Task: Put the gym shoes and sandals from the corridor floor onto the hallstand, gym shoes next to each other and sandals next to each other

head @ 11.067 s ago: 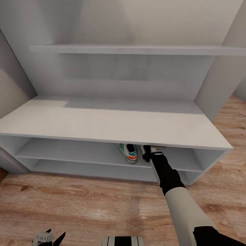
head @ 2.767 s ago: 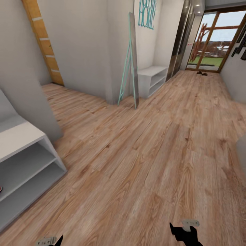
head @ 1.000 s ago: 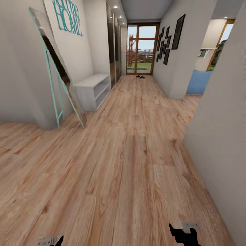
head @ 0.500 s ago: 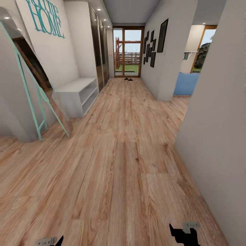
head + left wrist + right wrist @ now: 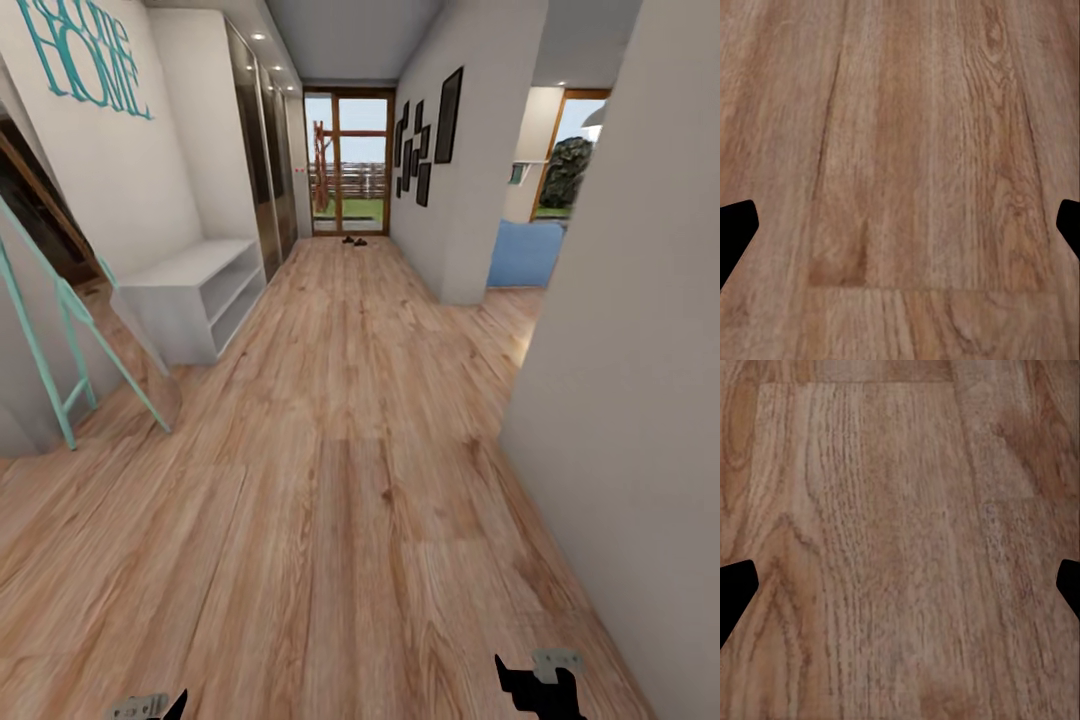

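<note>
Two small dark shapes, the two sandals point(image 5: 354, 241), lie side by side on the corridor floor point(image 5: 350, 420) far ahead, just before the glass door. They are too small to make out in detail. The gym shoes and the hallstand are out of view. Low at the head view's bottom edge sit my left gripper point(image 5: 150, 706) and my right gripper point(image 5: 540, 686). In the left wrist view the left gripper point(image 5: 900, 232) is open over bare planks. The right gripper point(image 5: 900, 592) is likewise open, with nothing between its fingers.
A white two-shelf bench point(image 5: 190, 300) stands against the left wall under teal "HOME" lettering point(image 5: 85, 60). A teal-framed leaning mirror point(image 5: 70, 340) is nearer on the left. A wall corner point(image 5: 630, 400) juts in close on the right. A blue sofa point(image 5: 525, 255) shows beyond an opening.
The view has swung from the hallstand, where a gym shoe sat on a shelf, to face down the corridor and has advanced. The right arm has drawn back; both grippers hold low.
</note>
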